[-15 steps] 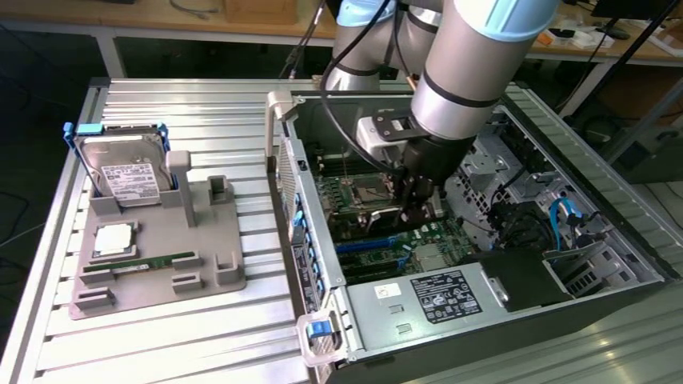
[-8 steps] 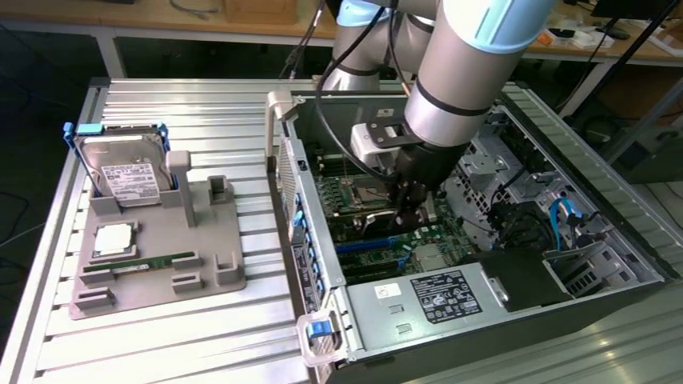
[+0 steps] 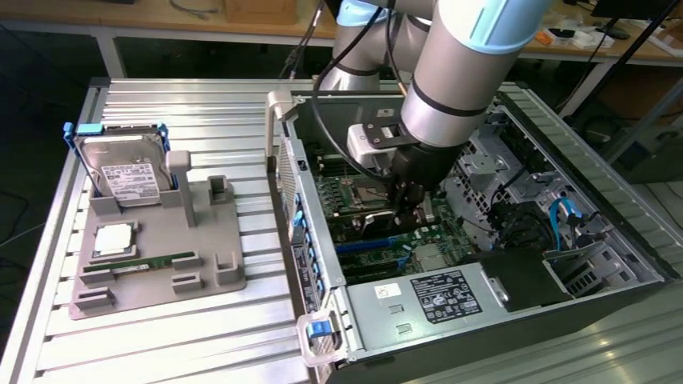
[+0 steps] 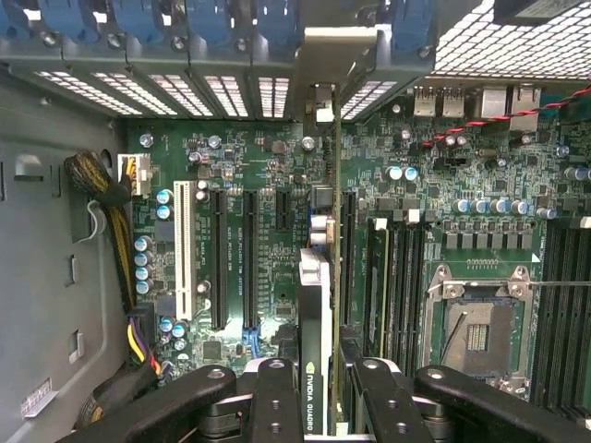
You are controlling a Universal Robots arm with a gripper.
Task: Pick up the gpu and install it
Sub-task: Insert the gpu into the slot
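Slatted table (image 3: 181, 344) bears open computer case (image 3: 533, 332); inside, end effector (image 3: 409, 212) grips gpu (image 4: 315, 314).

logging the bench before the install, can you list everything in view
gpu: one, dark, edge-on at the motherboard slots
motherboard: one, green, inside the case
case: one, black, open, on the table
power supply: one, silver, in the case
hard drive: one, silver, upright in the holder
memory stick: one, green, on the holder
holder: one, grey, exterior view's left
table: one, silver, under everything
arm: one, grey, reaching into the case
gripper: one, black, shut on the gpu
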